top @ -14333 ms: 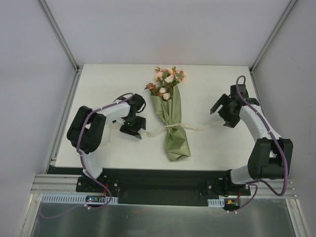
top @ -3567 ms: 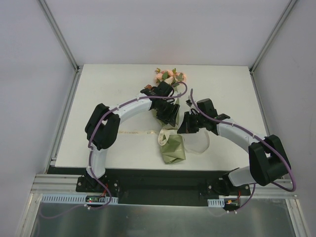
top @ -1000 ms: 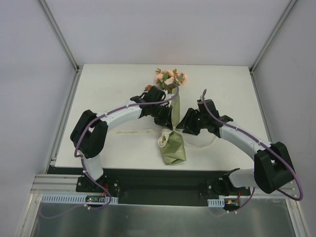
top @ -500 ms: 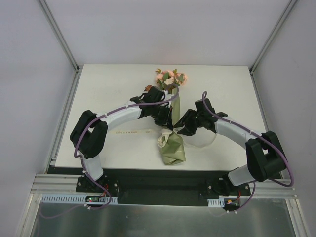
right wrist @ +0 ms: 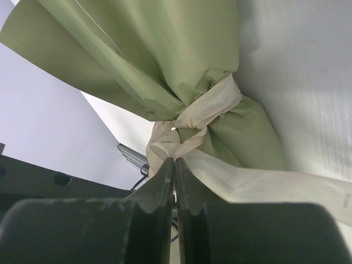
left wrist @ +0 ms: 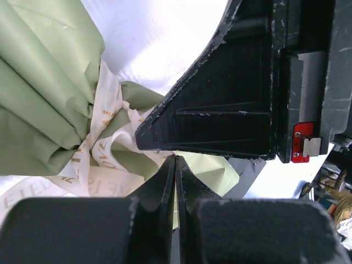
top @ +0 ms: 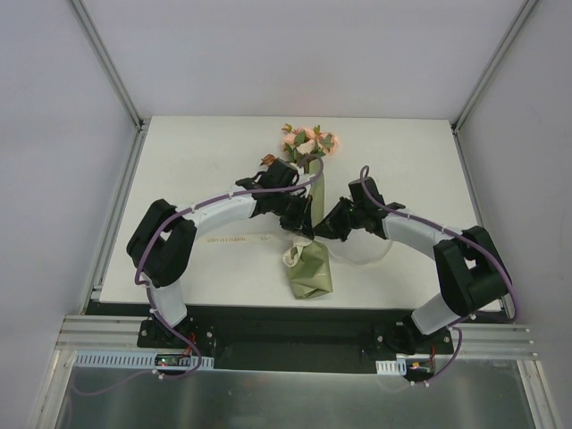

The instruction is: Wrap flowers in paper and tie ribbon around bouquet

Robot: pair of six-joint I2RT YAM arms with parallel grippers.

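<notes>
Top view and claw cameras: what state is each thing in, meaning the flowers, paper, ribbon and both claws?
flowers: bunched, blooms poking out of the wrap's far end.
paper: wrapped around the stems, pinched in at the waist.
ribbon: looped around that waist, ends crossed in a loose knot.
left claw: shut, tips at the knot.
right claw: shut on the ribbon.

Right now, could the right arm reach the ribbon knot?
Probably yes: the right claw is shut on the ribbon at its knot on the bouquet; the left claw sits on the other side, not in its way.
</notes>
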